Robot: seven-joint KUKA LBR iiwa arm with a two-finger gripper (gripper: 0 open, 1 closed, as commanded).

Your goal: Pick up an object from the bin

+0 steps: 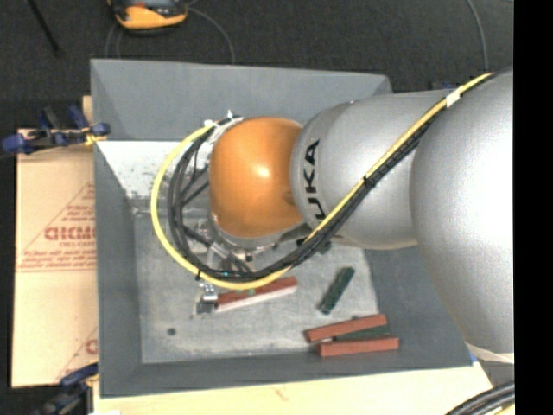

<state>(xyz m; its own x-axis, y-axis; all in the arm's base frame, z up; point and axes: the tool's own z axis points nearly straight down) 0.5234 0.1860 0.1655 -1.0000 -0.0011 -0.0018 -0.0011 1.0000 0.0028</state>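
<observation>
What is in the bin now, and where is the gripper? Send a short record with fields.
gripper place: gripper low in the grey bin, left of centre
nearest thing: flat red stick, its left end at the gripper
grasp: cannot tell
also there: dark green bar right of the stick; two reddish-brown bars side by side, front right

Dark grey floor (285, 24), finely textured, across top of view. Orange-and-black handheld device (147, 3) on floor at upper left, screen facing up. Thin pale cable (227, 41) near device, curving downward. Thin dark rod (39, 17) crosses top-left corner diagonally. Lighting even.
</observation>
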